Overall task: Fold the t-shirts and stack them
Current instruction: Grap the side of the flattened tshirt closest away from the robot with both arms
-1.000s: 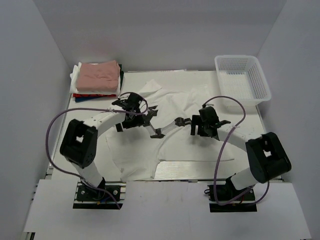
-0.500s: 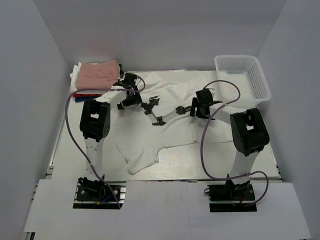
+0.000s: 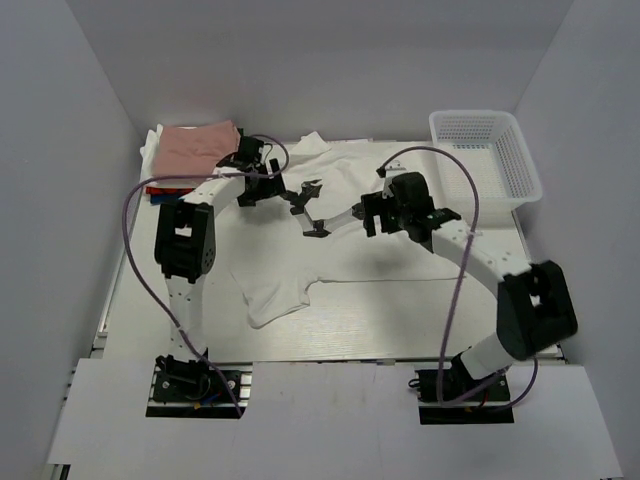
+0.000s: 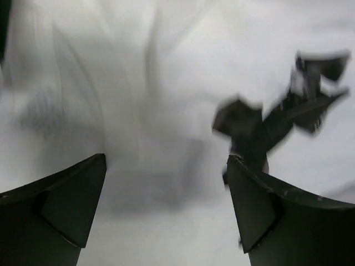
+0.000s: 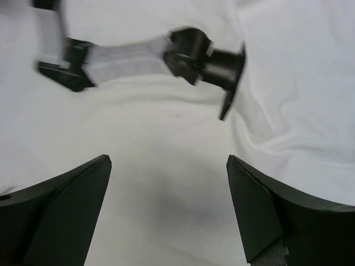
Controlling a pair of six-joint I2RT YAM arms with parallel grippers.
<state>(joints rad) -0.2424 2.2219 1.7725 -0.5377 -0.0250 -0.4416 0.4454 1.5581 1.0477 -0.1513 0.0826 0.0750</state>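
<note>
A large white t-shirt (image 3: 400,255) lies spread over the table, its black graphic print (image 3: 308,210) facing up near the middle. My left gripper (image 3: 262,188) hovers over the shirt's back left part, just left of the print. It is open and empty in the blurred left wrist view (image 4: 166,160), with the print (image 4: 266,124) ahead to the right. My right gripper (image 3: 372,217) is just right of the print, open and empty over plain white cloth (image 5: 169,160); the print (image 5: 183,52) lies ahead. A dusty-pink folded shirt (image 3: 198,145) tops a stack at the back left.
A white plastic mesh basket (image 3: 487,155) stands at the back right corner. The folded stack under the pink shirt shows red, dark and white edges (image 3: 165,187). White walls close in the table on three sides. Purple cables loop over both arms.
The white shirt has slid toward the back of the table, its near hem moving up and bunching at the left. Both grippers have moved backward; the left one went to the back left.
</note>
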